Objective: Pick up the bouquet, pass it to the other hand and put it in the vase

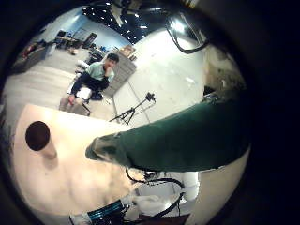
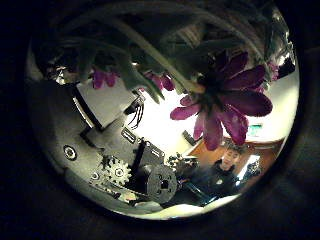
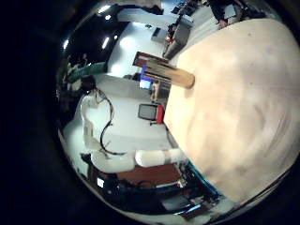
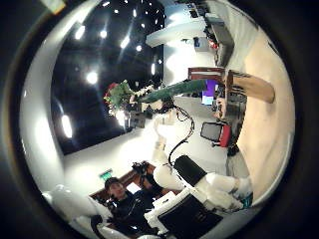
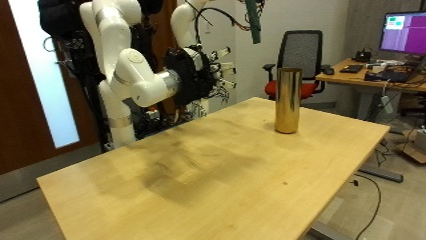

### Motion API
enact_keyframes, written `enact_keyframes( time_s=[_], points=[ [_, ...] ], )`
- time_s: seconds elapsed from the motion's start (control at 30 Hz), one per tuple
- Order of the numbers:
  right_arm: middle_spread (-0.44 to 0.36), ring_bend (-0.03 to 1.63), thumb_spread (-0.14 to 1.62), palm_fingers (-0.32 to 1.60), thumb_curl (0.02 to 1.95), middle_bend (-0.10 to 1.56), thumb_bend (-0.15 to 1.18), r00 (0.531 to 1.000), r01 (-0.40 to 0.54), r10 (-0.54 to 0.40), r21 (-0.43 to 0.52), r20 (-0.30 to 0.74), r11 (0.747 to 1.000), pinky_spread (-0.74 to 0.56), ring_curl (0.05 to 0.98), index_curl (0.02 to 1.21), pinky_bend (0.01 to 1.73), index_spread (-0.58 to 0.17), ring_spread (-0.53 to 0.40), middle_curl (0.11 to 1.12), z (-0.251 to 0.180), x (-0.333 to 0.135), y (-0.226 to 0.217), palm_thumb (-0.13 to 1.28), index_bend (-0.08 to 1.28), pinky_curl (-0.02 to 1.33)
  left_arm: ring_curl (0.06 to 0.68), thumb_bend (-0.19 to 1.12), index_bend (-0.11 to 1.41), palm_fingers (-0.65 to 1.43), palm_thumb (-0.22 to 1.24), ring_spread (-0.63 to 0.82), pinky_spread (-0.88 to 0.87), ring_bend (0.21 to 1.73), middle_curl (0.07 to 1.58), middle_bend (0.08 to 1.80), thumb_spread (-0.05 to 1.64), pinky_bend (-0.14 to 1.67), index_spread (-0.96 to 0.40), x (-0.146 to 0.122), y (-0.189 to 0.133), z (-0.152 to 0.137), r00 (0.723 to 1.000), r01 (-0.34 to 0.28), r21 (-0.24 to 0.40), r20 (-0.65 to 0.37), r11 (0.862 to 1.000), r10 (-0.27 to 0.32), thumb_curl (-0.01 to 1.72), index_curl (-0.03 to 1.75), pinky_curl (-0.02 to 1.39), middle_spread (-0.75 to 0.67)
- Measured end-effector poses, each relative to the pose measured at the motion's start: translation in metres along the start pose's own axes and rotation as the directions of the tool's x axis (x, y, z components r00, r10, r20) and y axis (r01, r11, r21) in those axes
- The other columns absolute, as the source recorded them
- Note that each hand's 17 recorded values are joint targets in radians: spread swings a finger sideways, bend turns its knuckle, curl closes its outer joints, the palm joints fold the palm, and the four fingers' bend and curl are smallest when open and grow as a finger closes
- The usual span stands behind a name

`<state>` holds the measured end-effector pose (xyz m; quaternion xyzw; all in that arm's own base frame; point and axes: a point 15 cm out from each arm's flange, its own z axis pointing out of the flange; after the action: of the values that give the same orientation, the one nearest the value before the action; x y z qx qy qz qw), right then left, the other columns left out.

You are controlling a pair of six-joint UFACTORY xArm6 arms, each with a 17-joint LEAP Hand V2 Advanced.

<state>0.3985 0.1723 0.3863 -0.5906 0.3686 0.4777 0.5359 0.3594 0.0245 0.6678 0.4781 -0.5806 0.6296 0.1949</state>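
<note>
In the outside view a tall gold vase (image 5: 285, 100) stands upright on the light wooden table (image 5: 200, 175), near its far edge. My left hand (image 5: 220, 12) is high up at the view's top edge, shut on the bouquet's dark green wrapped stem (image 5: 253, 22), well above the vase. The left little finger side palm view shows that stem (image 1: 178, 136) close by and the vase's dark mouth (image 1: 37, 136) below. The left thumb side palm view shows purple flowers (image 2: 225, 100). My right hand (image 5: 200, 68) hangs lower beside the table's far side, fingers relaxed, holding nothing. The right thumb side palm view shows the bouquet (image 4: 150, 95) and the vase (image 4: 249, 87).
A black office chair (image 5: 304, 55) stands behind the vase. A desk (image 5: 366, 72) with a monitor (image 5: 404, 33) is at the back. The vase also shows in the right little finger side palm view (image 3: 173, 73), on the table.
</note>
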Motion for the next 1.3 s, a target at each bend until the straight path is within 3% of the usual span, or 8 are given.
enact_keyframes(
  time_s=[0.5, 0.73, 1.13, 1.3],
  points=[
    [0.136, 0.4, 0.98, -0.04, 0.42, 0.18, -0.03, 1.0, -0.015, 0.015, -0.01, 0.01, 1.0, 0.45, 0.254, 0.2, 0.64, -0.34, 0.217, 0.27, 0.005, 0.008, 0.001, 0.7, 0.14, 0.31, 0.569, -0.03, 0.51, 1.11, 1.05, -0.4, -0.58, 1.42, 0.89, 1.16, 0.21, 1.09, -0.75, -0.06, -0.017, -0.035, 0.997, 0.074, 0.053, 0.006, 0.996, -0.074, 0.89, 1.32, 0.7, -0.47],
    [0.126, 0.41, 0.98, -0.04, 0.43, 0.18, -0.03, 1.0, -0.013, 0.013, -0.015, 0.012, 1.0, 0.45, 0.256, 0.21, 0.64, -0.34, 0.209, 0.27, 0.006, 0.007, 0.001, 0.7, 0.15, 0.31, 0.569, -0.03, 0.52, 1.11, 1.06, -0.4, -0.58, 1.42, 0.89, 1.17, 0.21, 1.09, -0.75, -0.101, -0.023, -0.044, 0.992, 0.117, 0.076, 0.046, 0.99, -0.121, 0.89, 1.31, 0.71, -0.47],
    [0.124, 0.41, 0.99, -0.02, 0.42, 0.18, -0.02, 1.0, -0.011, 0.011, -0.02, 0.015, 1.0, 0.45, 0.258, 0.23, 0.64, -0.338, 0.201, 0.27, 0.008, 0.006, 0.002, 0.71, 0.15, 0.3, 0.571, -0.03, 0.51, 1.1, 1.05, -0.39, -0.58, 1.42, 0.89, 1.17, 0.21, 1.08, -0.76, -0.157, -0.022, -0.034, 0.98, 0.18, 0.046, 0.073, 0.983, -0.183, 0.9, 1.31, 0.72, -0.47],
    [0.124, 0.42, 0.99, -0.02, 0.43, 0.18, -0.03, 1.0, -0.011, 0.011, -0.019, 0.015, 1.0, 0.45, 0.259, 0.24, 0.64, -0.326, 0.2, 0.27, 0.008, 0.006, 0.002, 0.71, 0.16, 0.3, 0.574, -0.03, 0.49, 1.08, 1.05, -0.39, -0.58, 1.42, 0.89, 1.17, 0.21, 1.09, -0.76, -0.173, -0.02, -0.029, 0.978, 0.171, 0.034, 0.114, 0.985, -0.174, 0.9, 1.33, 0.73, -0.47]
  ],
)
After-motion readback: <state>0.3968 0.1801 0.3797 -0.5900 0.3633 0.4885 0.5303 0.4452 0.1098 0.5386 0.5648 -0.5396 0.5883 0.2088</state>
